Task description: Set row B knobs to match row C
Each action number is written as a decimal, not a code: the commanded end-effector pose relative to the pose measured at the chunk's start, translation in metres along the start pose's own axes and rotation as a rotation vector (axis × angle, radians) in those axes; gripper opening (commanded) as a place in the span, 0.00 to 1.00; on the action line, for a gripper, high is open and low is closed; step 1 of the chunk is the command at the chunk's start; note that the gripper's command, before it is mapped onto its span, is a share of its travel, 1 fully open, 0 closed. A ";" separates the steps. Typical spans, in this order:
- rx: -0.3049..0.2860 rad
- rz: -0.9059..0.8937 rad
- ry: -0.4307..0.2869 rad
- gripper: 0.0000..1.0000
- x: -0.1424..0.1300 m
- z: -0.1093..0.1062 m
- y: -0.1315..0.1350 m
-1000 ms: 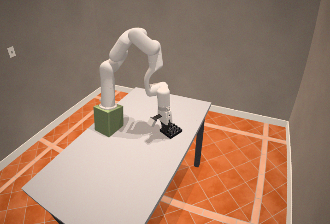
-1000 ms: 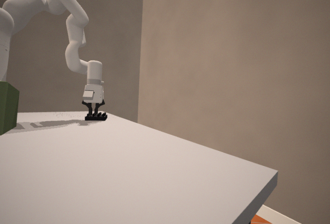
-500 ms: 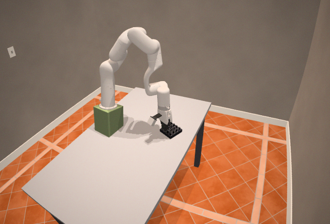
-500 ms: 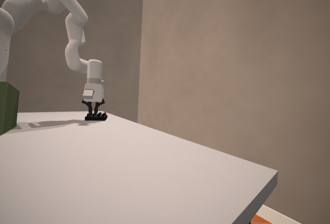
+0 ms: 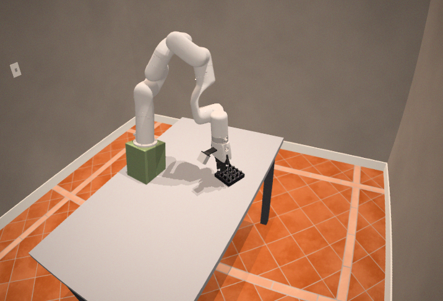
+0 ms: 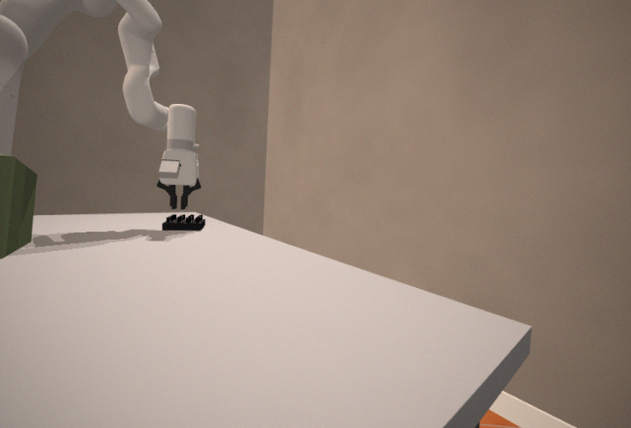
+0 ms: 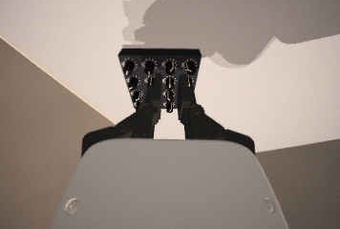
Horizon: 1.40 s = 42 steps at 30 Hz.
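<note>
The black knob box [image 5: 231, 176] stands on its feet on the grey table, near the far right edge. It also shows in the exterior view [image 6: 183, 222] and in the wrist view [image 7: 159, 80], where white lines mark the knob tops. My gripper [image 6: 178, 204] points straight down and hovers a little above the box without touching it. In the wrist view the two fingers stand slightly apart on either side of one column of knobs, with nothing between them. The fingers hide parts of the neighbouring knobs. The printed names are too small to read.
The arm's green pedestal [image 5: 145, 161] stands on the table to the left of the box. The table's edge [image 7: 57, 75] runs close to the box on one side, with a drop to the tiled floor.
</note>
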<state>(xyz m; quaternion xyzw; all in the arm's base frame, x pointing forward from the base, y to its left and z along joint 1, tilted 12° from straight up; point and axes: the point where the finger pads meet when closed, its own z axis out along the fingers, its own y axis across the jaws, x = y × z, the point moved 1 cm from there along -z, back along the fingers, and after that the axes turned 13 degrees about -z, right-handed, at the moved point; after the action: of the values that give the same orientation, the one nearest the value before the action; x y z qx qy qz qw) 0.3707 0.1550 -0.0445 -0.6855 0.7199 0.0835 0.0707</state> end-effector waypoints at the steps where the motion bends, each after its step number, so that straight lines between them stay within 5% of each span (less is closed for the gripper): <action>1: 0.002 0.000 0.000 0.19 0.000 -0.003 -0.001; 16: 0.001 -0.026 0.000 0.19 0.000 -0.003 -0.001; 42: -0.005 -0.829 -0.003 0.19 0.000 -0.012 0.000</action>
<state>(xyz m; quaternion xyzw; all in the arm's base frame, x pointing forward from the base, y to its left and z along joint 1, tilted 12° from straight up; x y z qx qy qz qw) 0.3694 0.1531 -0.0350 -0.8907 0.4429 0.0574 0.0845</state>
